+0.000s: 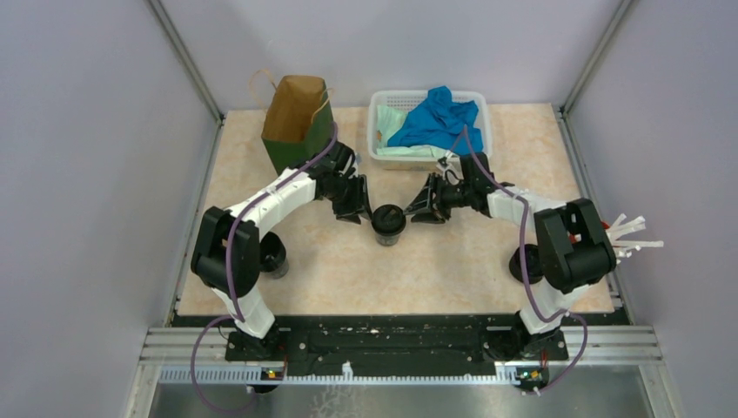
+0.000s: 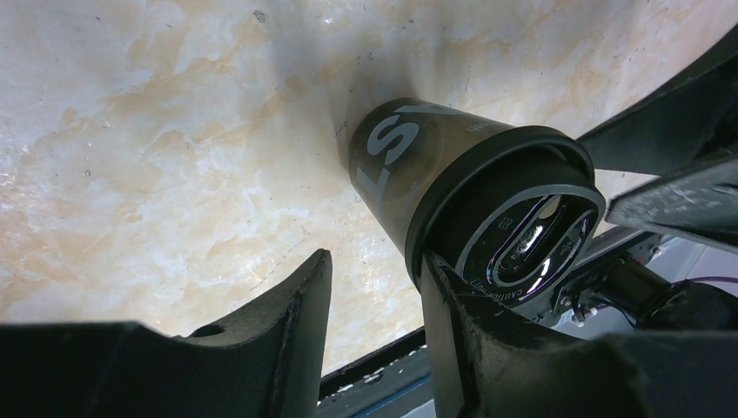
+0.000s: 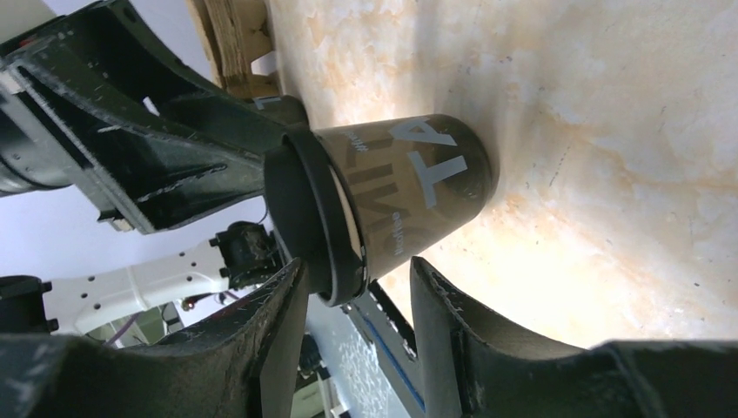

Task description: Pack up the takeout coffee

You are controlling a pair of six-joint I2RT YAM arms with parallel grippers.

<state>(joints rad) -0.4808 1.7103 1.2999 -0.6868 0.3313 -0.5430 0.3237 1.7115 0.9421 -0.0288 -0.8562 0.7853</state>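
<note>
Grasp pending: left gripper (image 1: 355,213) and right gripper (image 1: 419,212), both half-open and empty, flank the takeout coffee (image 1: 388,219); one should close on it next.

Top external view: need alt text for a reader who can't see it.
Two robot arms reach to the table's centre, where the left gripper and right gripper, both open, flank an upright black lidded coffee cup. Behind them stand a green paper bag and a white basket holding a blue cloth.
</note>
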